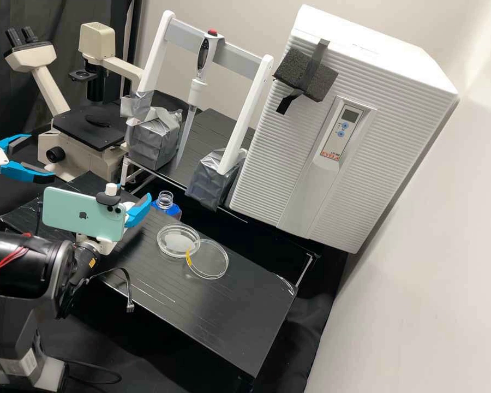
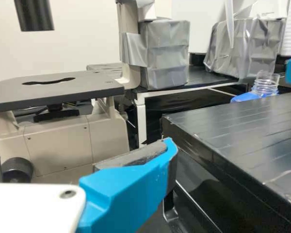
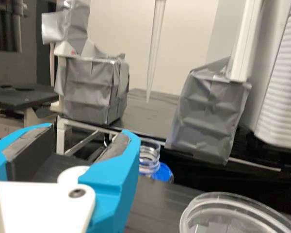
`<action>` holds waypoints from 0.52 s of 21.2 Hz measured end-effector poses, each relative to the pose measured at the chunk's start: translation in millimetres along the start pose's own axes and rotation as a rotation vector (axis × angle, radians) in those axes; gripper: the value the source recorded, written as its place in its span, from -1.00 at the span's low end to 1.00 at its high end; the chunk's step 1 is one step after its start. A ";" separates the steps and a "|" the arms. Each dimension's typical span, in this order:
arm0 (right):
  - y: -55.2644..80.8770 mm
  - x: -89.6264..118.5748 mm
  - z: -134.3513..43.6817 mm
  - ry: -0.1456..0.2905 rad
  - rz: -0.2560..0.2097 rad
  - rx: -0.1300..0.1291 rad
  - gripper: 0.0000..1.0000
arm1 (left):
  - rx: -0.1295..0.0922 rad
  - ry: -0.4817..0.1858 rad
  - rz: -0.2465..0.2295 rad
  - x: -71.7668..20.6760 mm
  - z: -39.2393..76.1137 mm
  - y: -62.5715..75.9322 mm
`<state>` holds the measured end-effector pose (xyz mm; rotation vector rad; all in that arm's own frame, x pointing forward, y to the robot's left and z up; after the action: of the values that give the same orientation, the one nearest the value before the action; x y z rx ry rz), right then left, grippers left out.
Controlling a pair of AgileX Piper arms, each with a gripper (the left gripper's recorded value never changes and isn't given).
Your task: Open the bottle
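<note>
A small clear bottle (image 1: 166, 200) with a blue body stands uncapped at the bench's back edge; its bare threaded neck (image 3: 148, 154) is open. My right gripper (image 1: 133, 210) sits just left of the bottle, at about neck height. A white cap (image 3: 75, 174) shows between its blue fingers (image 3: 117, 162), which look shut on it. My left gripper (image 1: 41, 156) hangs open and empty at the far left, in front of the microscope (image 1: 76, 136). From the left wrist, the bottle (image 2: 265, 83) is seen far off across the bench top.
Two clear petri dish halves (image 1: 178, 239) (image 1: 208, 259) lie mid-bench, right of the right gripper. A pipette (image 1: 193, 103) hangs on a white stand with taped grey blocks (image 1: 154, 136) behind the bottle. A large white ribbed machine (image 1: 338, 131) stands at the right. A mint phone (image 1: 84, 214) rides the near arm.
</note>
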<state>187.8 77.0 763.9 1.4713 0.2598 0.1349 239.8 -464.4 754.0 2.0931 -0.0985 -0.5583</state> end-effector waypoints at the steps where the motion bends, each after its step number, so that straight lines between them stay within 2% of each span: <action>1: 2.4 -2.6 -1.1 0.007 0.010 0.003 1.00 | 0.004 0.008 0.003 0.2 -0.2 0.2; 2: 4.0 -4.2 -1.8 0.012 0.016 0.005 1.00 | 0.009 0.016 0.007 0.4 -0.2 0.4; 6: 13.7 -14.2 -7.6 0.042 0.064 0.014 1.00 | 0.055 0.069 0.028 2.2 0.8 1.2; 10: 22.6 -22.9 -15.4 0.021 0.137 -0.041 1.00 | 0.086 0.120 0.037 2.1 1.7 0.4; 11: 24.2 -24.6 -16.7 0.020 0.147 -0.041 1.00 | 0.084 0.122 0.033 1.2 1.7 -0.5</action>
<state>161.5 89.4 788.8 1.4484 0.1637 0.2720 240.1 -465.7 752.4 2.1984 -0.0876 -0.4112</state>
